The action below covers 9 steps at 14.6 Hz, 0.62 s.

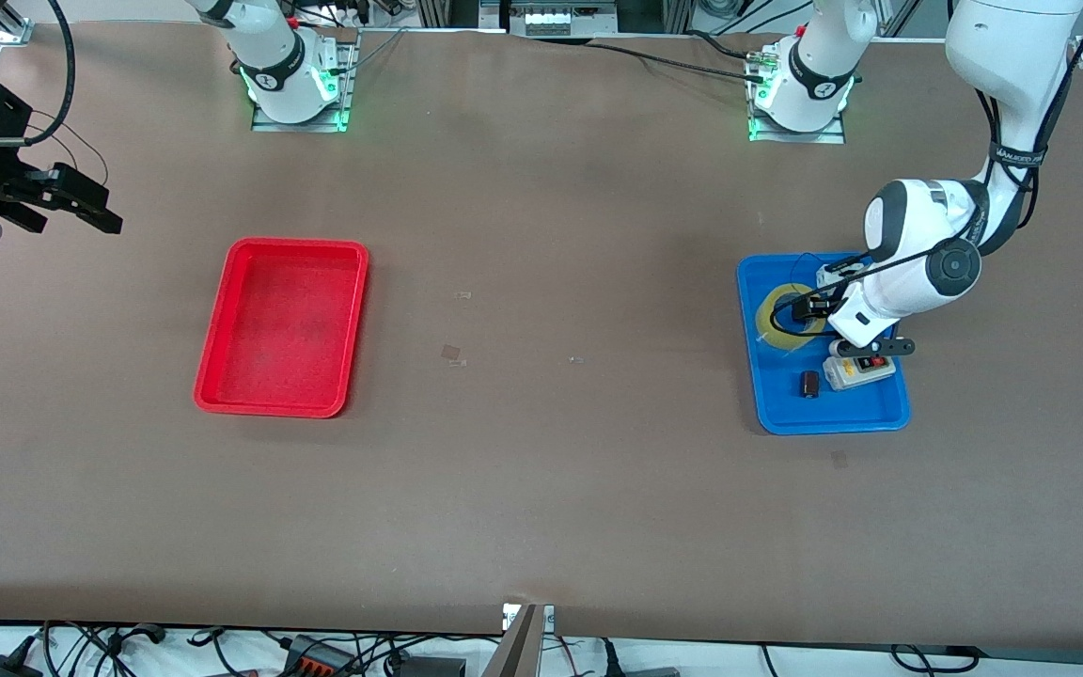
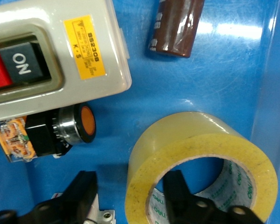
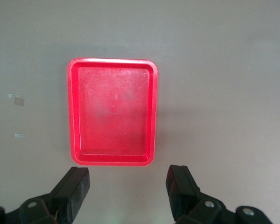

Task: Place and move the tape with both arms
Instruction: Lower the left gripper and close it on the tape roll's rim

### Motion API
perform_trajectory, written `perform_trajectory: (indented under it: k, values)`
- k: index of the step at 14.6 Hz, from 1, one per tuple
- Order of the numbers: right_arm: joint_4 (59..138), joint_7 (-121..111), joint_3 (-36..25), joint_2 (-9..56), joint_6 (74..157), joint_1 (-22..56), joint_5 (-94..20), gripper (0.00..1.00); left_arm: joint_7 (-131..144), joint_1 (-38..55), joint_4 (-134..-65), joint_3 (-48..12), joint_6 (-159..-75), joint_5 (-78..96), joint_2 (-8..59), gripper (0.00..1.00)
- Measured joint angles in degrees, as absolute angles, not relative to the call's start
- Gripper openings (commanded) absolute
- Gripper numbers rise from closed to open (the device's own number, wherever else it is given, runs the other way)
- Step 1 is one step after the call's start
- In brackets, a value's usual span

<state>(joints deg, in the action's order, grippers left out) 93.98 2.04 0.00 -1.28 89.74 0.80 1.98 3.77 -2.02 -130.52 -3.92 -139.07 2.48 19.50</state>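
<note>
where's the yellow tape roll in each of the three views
Front view: the tape lies in the blue tray, under the left gripper.
Left wrist view: the tape fills the lower part, one finger in its core.
Right wrist view: not in it.
Shared landmark: the grey switch box beside the tape.

Readable stuff, all in the left wrist view

The grey switch box (image 2: 51, 60) has a black button marked "ON", plus a yellow sticker (image 2: 86, 48) with a warning triangle and "K-S". The tape (image 2: 200, 163) has green "deli" logos printed inside its core.
</note>
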Motion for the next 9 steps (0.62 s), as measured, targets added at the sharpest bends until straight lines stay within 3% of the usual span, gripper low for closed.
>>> perform_trajectory:
  k: [3, 5, 9]
  values:
    - [93.98, 2.04, 0.0, -1.25, 89.72, 0.8, 1.98, 0.99, 3.77, -1.86, -130.52, -3.94, -139.1, 2.48, 19.5, 0.27]
    - [93.98, 2.04, 0.0, -1.25, 89.72, 0.8, 1.98, 0.99, 3.76, -1.8, -130.49, -4.01, -139.11, 2.48, 19.49, 0.15]
    - [93.98, 2.04, 0.01, -1.13, 89.72, 0.8, 1.98, 0.99, 3.76, -1.8, -130.14, -4.0, -139.1, 2.48, 19.49, 0.08]
